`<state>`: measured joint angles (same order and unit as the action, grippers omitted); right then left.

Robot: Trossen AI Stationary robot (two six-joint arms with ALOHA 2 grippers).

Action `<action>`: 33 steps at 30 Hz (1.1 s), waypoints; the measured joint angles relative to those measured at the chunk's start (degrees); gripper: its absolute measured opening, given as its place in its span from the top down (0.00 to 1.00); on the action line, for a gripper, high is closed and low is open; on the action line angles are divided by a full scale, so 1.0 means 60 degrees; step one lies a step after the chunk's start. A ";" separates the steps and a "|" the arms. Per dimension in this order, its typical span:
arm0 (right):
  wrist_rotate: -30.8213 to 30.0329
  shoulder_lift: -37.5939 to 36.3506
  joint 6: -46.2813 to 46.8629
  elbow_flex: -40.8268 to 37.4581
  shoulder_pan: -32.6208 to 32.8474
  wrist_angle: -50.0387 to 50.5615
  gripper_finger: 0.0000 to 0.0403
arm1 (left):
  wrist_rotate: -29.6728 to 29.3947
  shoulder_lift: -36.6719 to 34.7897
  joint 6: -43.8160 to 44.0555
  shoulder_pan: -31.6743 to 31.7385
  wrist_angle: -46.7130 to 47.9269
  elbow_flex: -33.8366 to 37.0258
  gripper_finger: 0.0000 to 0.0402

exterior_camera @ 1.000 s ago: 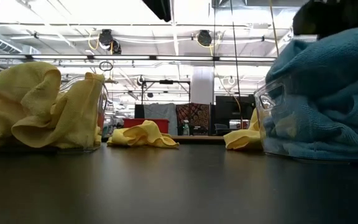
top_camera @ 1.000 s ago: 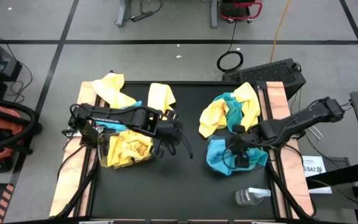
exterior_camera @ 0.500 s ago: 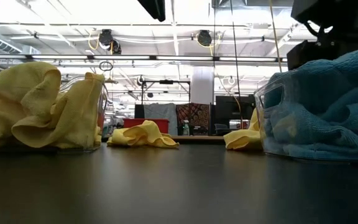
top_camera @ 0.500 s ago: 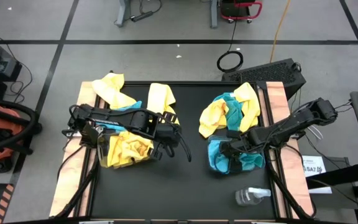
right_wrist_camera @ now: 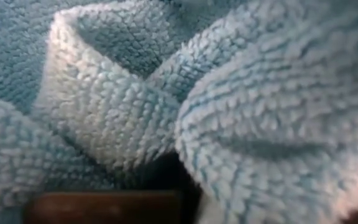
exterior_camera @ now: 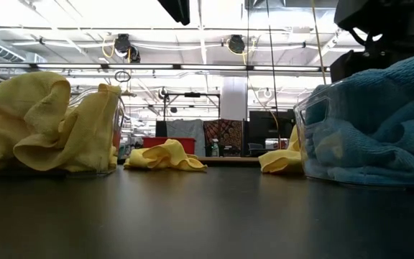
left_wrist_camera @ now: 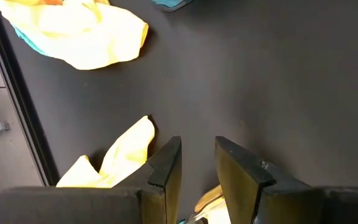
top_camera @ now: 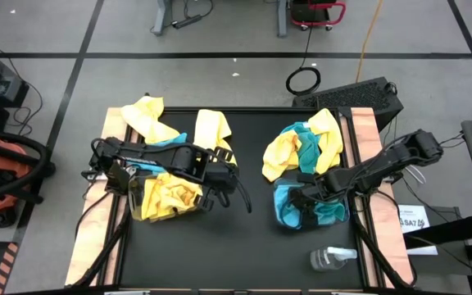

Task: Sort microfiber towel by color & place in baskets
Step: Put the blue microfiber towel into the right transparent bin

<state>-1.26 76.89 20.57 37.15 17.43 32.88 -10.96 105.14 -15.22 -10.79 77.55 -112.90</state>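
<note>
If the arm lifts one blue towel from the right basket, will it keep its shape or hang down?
Probably hang down: the blue towels lie in soft folds, crumpled inside the right basket. The fuzzy pile likely grips well rather than slipping. A neighbouring cloth might drag along, since they lie tangled.

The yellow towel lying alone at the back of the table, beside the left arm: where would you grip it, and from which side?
Judging from above, take the yellow towel at a raised fold near its middle, coming straight down. It lies crumpled and loose on the black table, apart from the other cloths, so a pinch on a ridge should lift it.
</note>
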 joint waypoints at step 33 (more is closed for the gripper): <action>0.1239 -0.5249 0.0644 -0.0022 0.0062 0.0891 0.29 | 0.0036 0.0000 -0.0520 0.0588 0.0151 0.0000 0.74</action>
<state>6.17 45.39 24.44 37.01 17.80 38.23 -10.74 105.14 -18.34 -7.26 78.46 -112.90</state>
